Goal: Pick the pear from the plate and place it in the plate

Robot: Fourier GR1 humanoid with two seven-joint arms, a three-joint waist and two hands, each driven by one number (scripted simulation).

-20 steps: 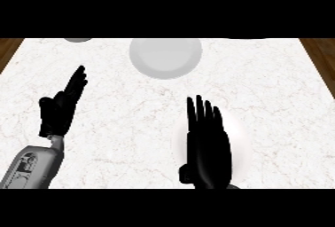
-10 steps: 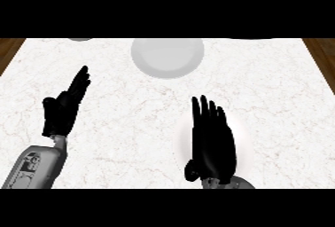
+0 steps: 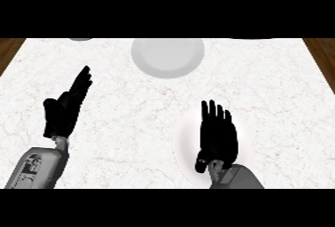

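My right hand (image 3: 218, 135) lies flat over a white plate (image 3: 185, 148) at the near right of the table (image 3: 131, 128). Its fingers are straight and held close together, pointing away from me. The palm faces down and curls round nothing I can see. It covers the middle of that plate, so only the pale rim shows on both sides of it. I cannot make out the pear anywhere, and I cannot tell whether it sits under my palm. My grey right forearm (image 3: 239, 178) comes in from the lower edge just behind the hand.

My left hand (image 3: 64, 113) rests open at the left, well apart from both plates. Its fingers are straight and pressed together, slanting up and away, with the thumb sticking out to the side. It holds nothing. A grey plate (image 3: 167, 56) sits at the far middle of the table, bare on top.
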